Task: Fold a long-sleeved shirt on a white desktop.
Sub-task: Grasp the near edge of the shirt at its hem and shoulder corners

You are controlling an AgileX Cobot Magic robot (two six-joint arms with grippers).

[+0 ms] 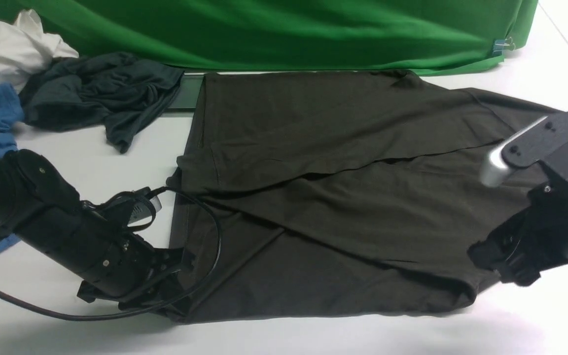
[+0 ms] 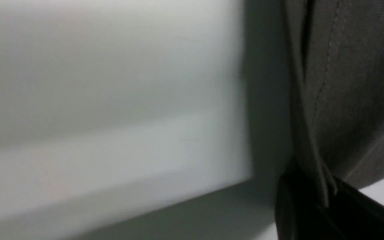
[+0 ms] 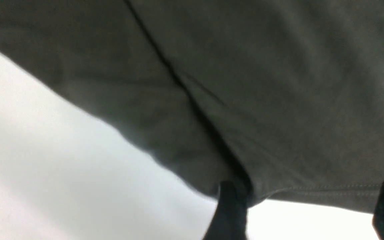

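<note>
Thin dark brown long-sleeved shirt (image 1: 323, 197) judged soft, light, floppy; corners best gripped. Left claw (image 1: 179, 268) clenched on 8 o'clock hem; right claw (image 1: 496, 266) released, 4 o'clock.

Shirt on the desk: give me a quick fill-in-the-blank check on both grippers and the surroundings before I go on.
1. The left gripper is ___ on the hem of the long-sleeved shirt.
2. The right gripper sits at the shirt's right edge with its jaws ___.
3. Behind the shirt hangs a ___ cloth backdrop.
4. The grey-teal garment lies off the shirt's far ___ corner.

Missing words: shut; open; green; left.
</note>
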